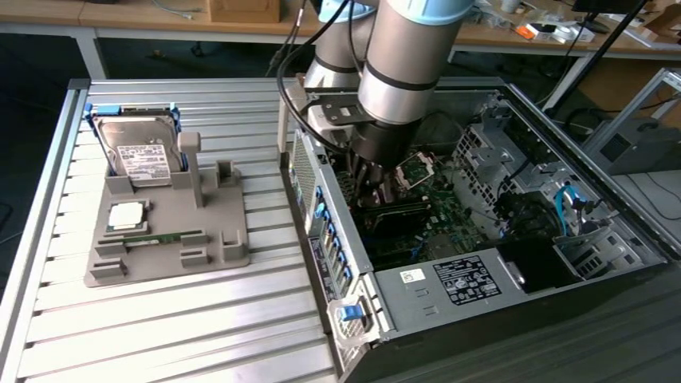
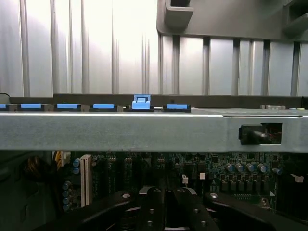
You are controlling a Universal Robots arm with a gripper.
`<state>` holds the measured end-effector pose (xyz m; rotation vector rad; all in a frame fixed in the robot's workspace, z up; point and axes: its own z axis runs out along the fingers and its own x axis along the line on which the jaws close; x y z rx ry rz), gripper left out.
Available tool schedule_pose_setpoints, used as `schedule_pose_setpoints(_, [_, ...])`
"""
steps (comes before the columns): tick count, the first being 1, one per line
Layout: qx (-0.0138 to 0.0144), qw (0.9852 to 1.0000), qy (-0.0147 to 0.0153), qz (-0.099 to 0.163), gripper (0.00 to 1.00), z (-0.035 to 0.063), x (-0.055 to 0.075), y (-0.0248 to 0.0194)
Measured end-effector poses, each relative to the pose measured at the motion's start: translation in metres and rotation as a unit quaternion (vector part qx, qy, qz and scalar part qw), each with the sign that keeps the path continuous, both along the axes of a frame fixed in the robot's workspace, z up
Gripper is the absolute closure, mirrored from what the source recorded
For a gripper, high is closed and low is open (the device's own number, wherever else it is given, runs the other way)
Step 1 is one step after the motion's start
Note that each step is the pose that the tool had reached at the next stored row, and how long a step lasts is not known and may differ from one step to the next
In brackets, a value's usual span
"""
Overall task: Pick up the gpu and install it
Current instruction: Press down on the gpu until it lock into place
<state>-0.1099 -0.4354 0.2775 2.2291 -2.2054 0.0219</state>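
Nearest in the exterior view, one open computer case point(image 1: 426, 303) is lying on its side on the slatted counter point(image 1: 191, 319), showing two white labels point(image 1: 463, 281) and one blue latch point(image 1: 352, 313) at its near corner. Deeper in, the gripper point(image 1: 375, 195) is reaching down over the motherboard point(image 1: 447, 215). In the wrist view its black fingers point(image 2: 151, 207) are pressing closed together, low above the green board, but what they are gripping cannot be told. The gpu itself can be made out in the exterior view, just below the gripper. Past the case's metal rail point(image 2: 144, 130), five flat blue tabs point(image 2: 67, 106) and one raised blue clip point(image 2: 141, 102) are sitting in a row. Towards the exterior view's left, one grey holder point(image 1: 218, 247) is carrying one memory stick point(image 1: 159, 237), one processor point(image 1: 127, 214) and one hard drive point(image 1: 143, 155) that is standing tilted.
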Motion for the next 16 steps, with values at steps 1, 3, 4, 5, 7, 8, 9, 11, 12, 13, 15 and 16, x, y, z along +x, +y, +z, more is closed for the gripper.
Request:
schedule_pose_setpoints(1, [0.0, 1.0, 0.0, 0.0, 0.89, -0.0005, -0.0003, 0.0])
schedule_pose_setpoints(3, [0.0, 1.0, 0.0, 0.0, 0.89, -0.001, -0.0007, 0.0])
schedule_pose_setpoints(4, [-0.0001, 1.0, 0.0, 0.0, 0.89, -0.001, -0.0007, 0.0])
schedule_pose_setpoints(5, [-0.0001, 1.0, 0.0, 0.0, 0.89, -0.001, -0.0007, 0.0])
schedule_pose_setpoints(7, [0.0, 1.0, 0.0, 0.0, 0.89, -0.0011, -0.0007, 0.0])
schedule_pose_setpoints(8, [0.0001, 1.0, -0.0001, 0.0, 0.89, -0.0011, -0.0007, 0.0])
schedule_pose_setpoints(9, [0.0001, 1.0, 0.0, 0.0, 0.89, -0.0002, -0.0007, 0.0])
schedule_pose_setpoints(11, [0.0, 1.0, 0.0, 0.0, 0.89, 0.003, -0.0007, 0.0])
schedule_pose_setpoints(12, [0.0001, 1.0, -0.0001, 0.0, 0.89, 0.0038, -0.0007, -0.0001])
schedule_pose_setpoints(13, [0.0001, 1.0, -0.0001, 0.0, 0.89, 0.0038, -0.0007, -0.0013])
schedule_pose_setpoints(15, [0.0001, 1.0, -0.0001, 0.0, 0.89, 0.0039, -0.0007, -0.0039])
schedule_pose_setpoints(16, [0.0001, 1.0, -0.0001, 0.0, 0.89, 0.0039, -0.0007, -0.0047])
